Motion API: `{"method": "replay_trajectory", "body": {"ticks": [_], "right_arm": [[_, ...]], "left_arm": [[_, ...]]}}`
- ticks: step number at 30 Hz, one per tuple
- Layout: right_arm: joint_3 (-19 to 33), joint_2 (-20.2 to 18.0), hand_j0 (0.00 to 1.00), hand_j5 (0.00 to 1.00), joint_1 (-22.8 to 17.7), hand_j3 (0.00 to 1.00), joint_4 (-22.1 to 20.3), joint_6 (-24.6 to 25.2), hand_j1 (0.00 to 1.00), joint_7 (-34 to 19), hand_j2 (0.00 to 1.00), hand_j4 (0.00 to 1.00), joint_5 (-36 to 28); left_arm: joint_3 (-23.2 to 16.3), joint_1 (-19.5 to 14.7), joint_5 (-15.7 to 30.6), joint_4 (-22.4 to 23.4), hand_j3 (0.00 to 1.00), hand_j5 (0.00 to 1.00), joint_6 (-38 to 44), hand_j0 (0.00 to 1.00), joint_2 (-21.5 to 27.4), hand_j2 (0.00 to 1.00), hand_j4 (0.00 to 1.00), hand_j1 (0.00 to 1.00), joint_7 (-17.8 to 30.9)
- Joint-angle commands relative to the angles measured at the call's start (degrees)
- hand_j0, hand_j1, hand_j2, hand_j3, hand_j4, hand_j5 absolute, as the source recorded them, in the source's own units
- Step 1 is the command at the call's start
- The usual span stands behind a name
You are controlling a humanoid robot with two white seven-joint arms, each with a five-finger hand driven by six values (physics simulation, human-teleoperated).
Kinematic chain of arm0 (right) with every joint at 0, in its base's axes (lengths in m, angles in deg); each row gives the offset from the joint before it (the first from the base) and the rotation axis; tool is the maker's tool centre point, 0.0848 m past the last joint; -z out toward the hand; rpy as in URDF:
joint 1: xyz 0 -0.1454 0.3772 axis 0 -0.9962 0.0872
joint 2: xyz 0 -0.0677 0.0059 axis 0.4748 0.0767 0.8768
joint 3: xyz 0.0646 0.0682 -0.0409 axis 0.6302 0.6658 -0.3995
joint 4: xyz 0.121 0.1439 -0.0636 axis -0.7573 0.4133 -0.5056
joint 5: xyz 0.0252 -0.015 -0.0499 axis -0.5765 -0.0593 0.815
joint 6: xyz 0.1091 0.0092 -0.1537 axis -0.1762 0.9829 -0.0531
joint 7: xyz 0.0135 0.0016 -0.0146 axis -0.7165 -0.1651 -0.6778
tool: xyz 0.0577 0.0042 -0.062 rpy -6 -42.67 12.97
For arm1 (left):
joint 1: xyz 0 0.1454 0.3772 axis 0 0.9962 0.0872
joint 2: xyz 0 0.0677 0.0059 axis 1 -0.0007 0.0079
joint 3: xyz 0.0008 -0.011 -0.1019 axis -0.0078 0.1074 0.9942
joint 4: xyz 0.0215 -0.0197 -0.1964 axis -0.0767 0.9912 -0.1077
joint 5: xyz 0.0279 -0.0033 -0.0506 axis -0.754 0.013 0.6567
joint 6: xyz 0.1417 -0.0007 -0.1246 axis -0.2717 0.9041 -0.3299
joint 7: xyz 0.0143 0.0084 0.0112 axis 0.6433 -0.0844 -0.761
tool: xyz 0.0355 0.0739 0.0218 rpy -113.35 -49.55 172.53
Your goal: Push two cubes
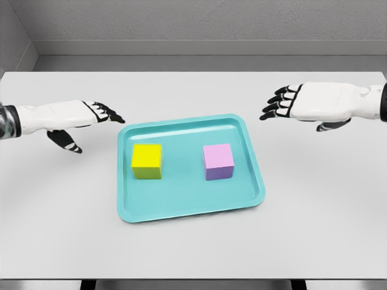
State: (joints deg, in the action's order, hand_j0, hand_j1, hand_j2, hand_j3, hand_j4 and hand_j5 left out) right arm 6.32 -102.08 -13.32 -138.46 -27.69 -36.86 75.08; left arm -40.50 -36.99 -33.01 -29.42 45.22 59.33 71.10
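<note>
Yellow cube point(147, 161) and pink cube point(218, 161) sit apart inside the teal tray point(187, 208) on the white counter point(320, 205). Left hand point(91, 118) and right hand point(290, 103) hover outside the tray, fingers spread, holding nothing.

Setting: we classify this as a simulated test bench, not a home or shop.
Rendering: we see flat, evenly lit surfaces with soft computer-drawn shading.
Work surface: we note a plain white table point(314, 205) that fills most of the view.
Backdrop: we see bare grey walls point(199, 21) meeting a grey floor behind the table.
Fixtures: we find one teal tray point(181, 208) holding a yellow cube point(147, 161) and a pink cube point(218, 161), plain block props typical of a trial setup.
</note>
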Motion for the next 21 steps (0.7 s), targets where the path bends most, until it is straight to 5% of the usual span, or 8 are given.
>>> {"method": "replay_trajectory", "body": {"ticks": [1,3,6,7,8,9,14,21], "right_arm": [[-0.16,0.15,1.0,1.0,0.0,1.0,-0.25,0.14,1.0,0.0,1.0,1.0,-0.17],[-0.68,0.5,1.0,1.0,0.0,1.0,-0.07,0.14,1.0,0.0,1.0,1.0,-0.69],[-2.44,0.41,1.0,1.0,0.44,1.0,-0.07,0.14,1.0,0.0,1.0,1.0,-0.52],[-3.23,-0.11,0.47,0.47,0.44,0.47,-0.16,0.14,0.47,0.0,0.47,0.47,-0.43],[-5.07,-0.03,0.16,0.16,0.44,0.16,-0.25,0.14,0.16,0.0,0.16,0.16,-0.52],[-7.97,0.15,0.0,0.0,0.44,0.0,-0.69,0.14,0.0,0.0,0.0,0.0,-0.52],[-12.02,1.82,0.0,0.0,0.53,0.0,-0.78,0.14,0.0,0.0,0.0,0.0,-0.25],[-15.27,5.16,0.0,0.0,0.62,0.0,-0.6,0.14,0.0,0.0,0.0,0.0,2.12]], "left_arm": [[0.07,0.0,-0.19,0.15,1.0,1.0,0.15,1.0,-0.35,1.0,1.0,1.0,-0.01],[0.07,0.0,-0.19,0.24,0.97,0.97,0.15,0.97,-0.35,0.97,0.97,0.97,-0.01],[-0.19,-0.09,-0.01,-0.29,0.63,0.63,0.15,0.63,0.0,0.63,0.63,0.63,-0.01],[-0.8,-0.88,-0.1,-0.46,0.54,0.54,0.15,0.54,0.17,0.54,0.54,0.54,-0.01],[-4.32,-2.55,-0.1,-3.18,0.46,0.46,0.15,0.46,0.35,0.46,0.46,0.46,-0.01],[-8.27,-3.51,-0.45,-5.3,0.44,0.44,0.15,0.44,0.44,0.44,0.44,0.44,-0.01],[-9.69,-4.48,-1.42,-1.43,0.45,0.45,0.15,0.45,-0.09,0.45,0.45,0.45,-0.01],[-11.53,-4.66,-1.77,-5.56,0.44,0.44,0.15,0.44,0.09,0.44,0.44,0.44,-0.01]]}}
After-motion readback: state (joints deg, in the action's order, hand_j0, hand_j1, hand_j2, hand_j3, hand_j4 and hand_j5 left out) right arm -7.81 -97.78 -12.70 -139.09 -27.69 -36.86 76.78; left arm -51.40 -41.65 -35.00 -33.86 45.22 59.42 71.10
